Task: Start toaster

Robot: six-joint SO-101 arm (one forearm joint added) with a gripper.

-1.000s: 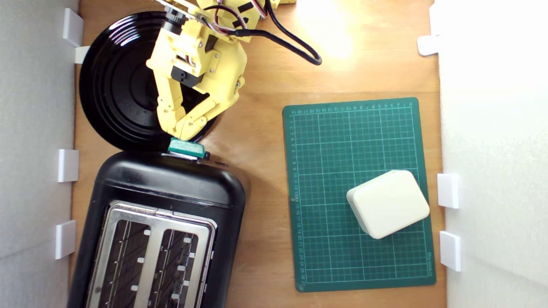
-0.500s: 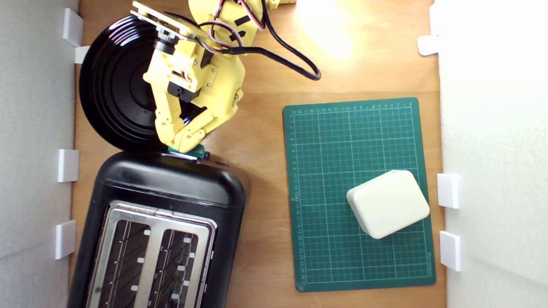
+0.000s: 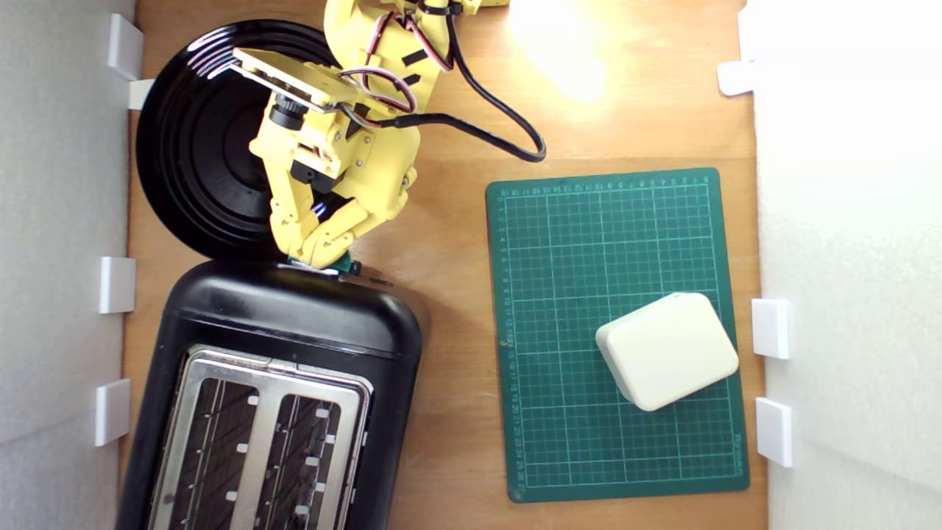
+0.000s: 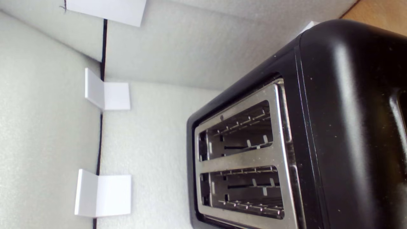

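The glossy black two-slot toaster (image 3: 294, 316) with its silver top plate (image 3: 268, 442) fills the lower part of the exterior view's left. My yellow gripper (image 3: 315, 258) is shut, its fingertips together on top of the teal-green lever tab (image 3: 343, 263) at the toaster's near end wall. Only a sliver of the tab shows beside the fingertips. The wrist view shows the toaster (image 4: 334, 111) with both slots (image 4: 241, 159) empty; neither the gripper nor the lever appears there.
A round black ribbed plate (image 3: 199, 147) lies behind the toaster, under the arm. A green cutting mat (image 3: 559, 294) with a cream rounded box (image 3: 666, 350) sits at the exterior view's right. White foam walls with clips (image 3: 118, 283) border both sides.
The gripper has come down onto the teal lever tab and closed its fingers further; the tab, fully visible a second ago, is now almost covered.
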